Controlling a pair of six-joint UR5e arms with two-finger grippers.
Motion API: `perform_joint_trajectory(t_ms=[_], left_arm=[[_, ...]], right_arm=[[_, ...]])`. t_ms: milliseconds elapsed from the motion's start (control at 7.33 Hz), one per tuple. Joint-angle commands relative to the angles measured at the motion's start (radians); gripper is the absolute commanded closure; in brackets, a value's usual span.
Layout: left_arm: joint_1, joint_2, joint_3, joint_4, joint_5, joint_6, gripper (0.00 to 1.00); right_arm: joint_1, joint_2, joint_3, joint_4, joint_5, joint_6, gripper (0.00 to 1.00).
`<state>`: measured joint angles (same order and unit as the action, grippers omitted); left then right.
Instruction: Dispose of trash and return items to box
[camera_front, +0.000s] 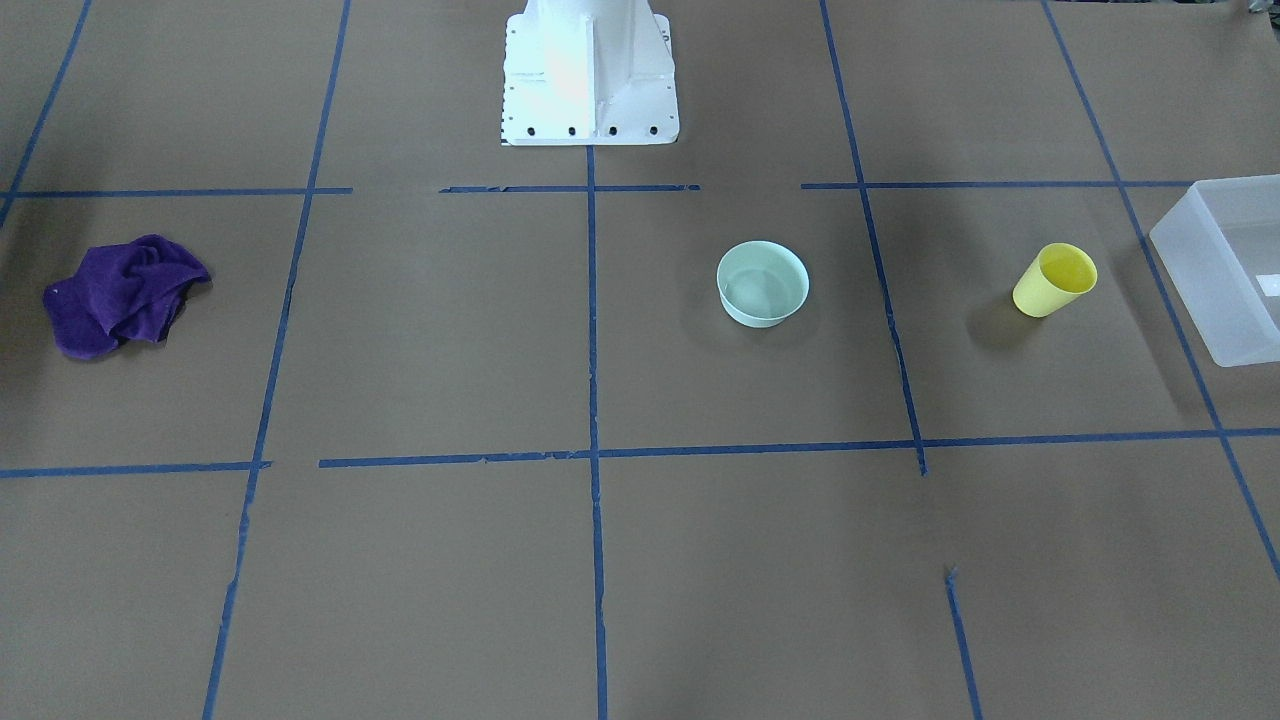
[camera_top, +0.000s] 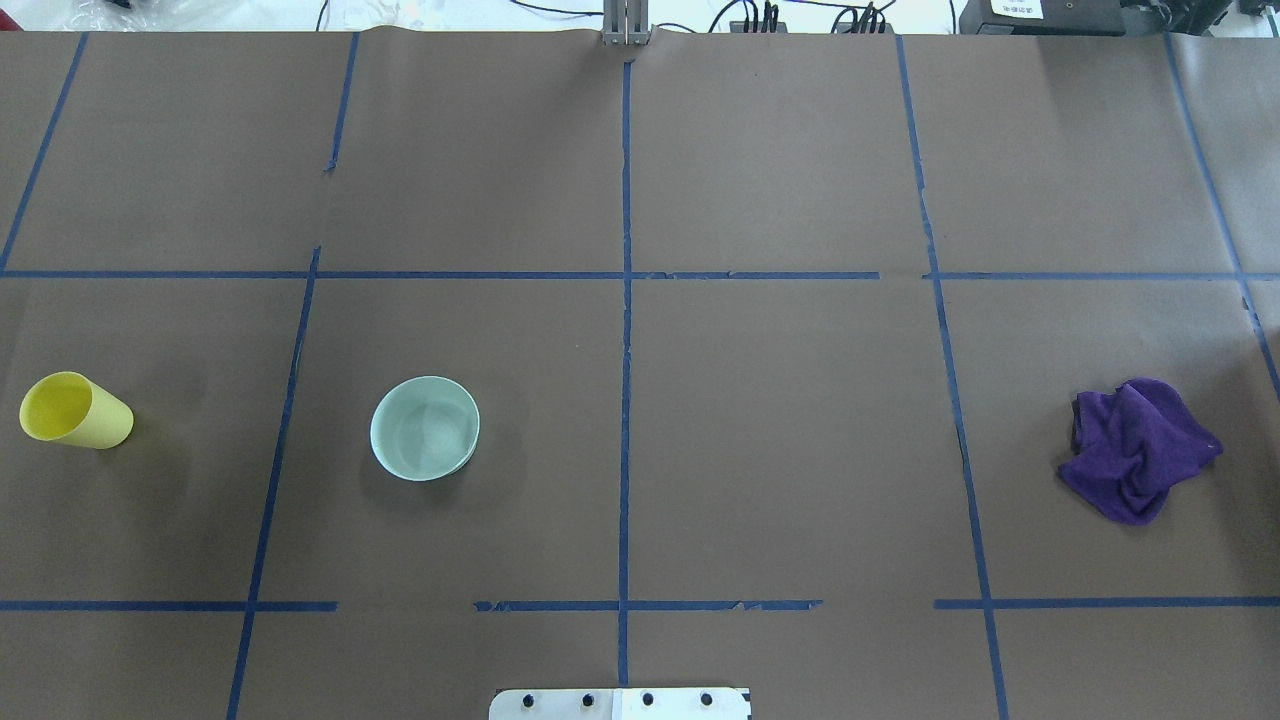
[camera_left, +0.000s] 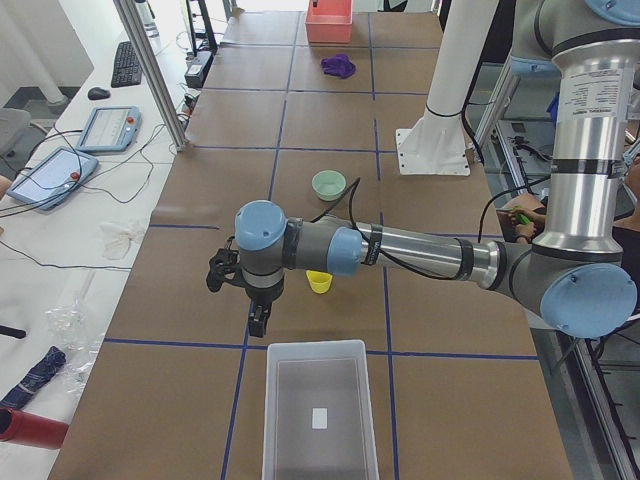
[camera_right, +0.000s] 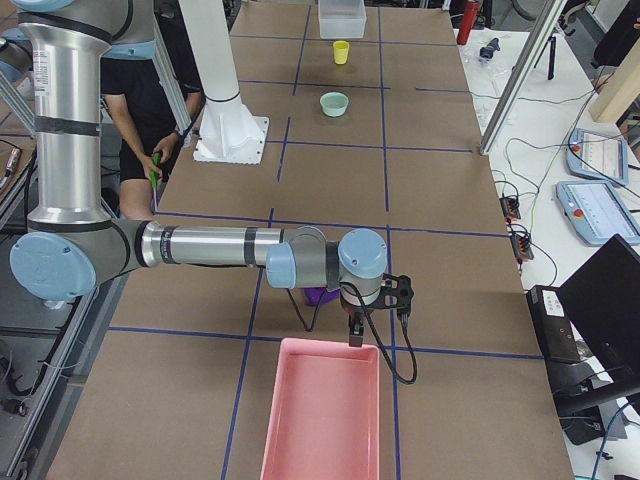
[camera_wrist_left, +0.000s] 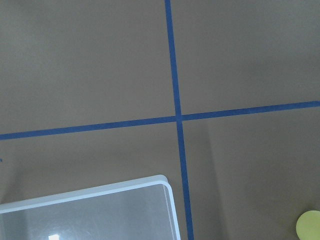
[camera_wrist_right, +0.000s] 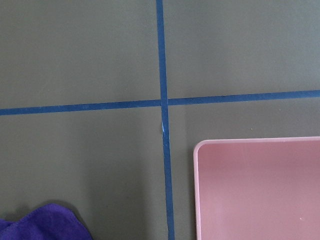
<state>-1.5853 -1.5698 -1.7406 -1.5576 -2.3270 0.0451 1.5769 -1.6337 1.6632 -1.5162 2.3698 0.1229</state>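
The yellow cup (camera_front: 1055, 280) stands upright on the brown table, on my left side; it also shows in the overhead view (camera_top: 75, 410) and at the corner of the left wrist view (camera_wrist_left: 309, 225). The translucent white box (camera_front: 1205, 290) stands beyond it at the table's left end, its corner in the left wrist view (camera_wrist_left: 125, 186). My left gripper (camera_left: 257, 322) hangs above the table between cup and box, seen only in the exterior left view, so I cannot tell its state. My right gripper (camera_right: 353, 335) hovers by a pink bin's rim; I cannot tell its state.
A pale green bowl (camera_front: 762, 283) stands near the robot base (camera_front: 590, 100). A crumpled purple cloth (camera_top: 1138, 448) lies on my right side, next to the pink bin (camera_wrist_right: 260, 195) at the table's right end. Blue tape lines cross the table.
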Motion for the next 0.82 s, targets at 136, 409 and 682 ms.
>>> perform_joint_trajectory(t_ms=[136,409,682], left_arm=[[0.101,0.052,-0.063,-0.065,-0.008,-0.172,0.0],[0.184,0.187,-0.083,-0.348,-0.011,-0.39,0.0],[0.327,0.269,-0.077,-0.606,-0.009,-0.67,0.0]], right_arm=[[0.0,0.0,0.01,0.002,0.002,0.011,0.0],[0.0,0.0,0.01,0.004,0.002,0.011,0.0],[0.0,-0.002,0.012,0.007,0.003,0.012,0.0]])
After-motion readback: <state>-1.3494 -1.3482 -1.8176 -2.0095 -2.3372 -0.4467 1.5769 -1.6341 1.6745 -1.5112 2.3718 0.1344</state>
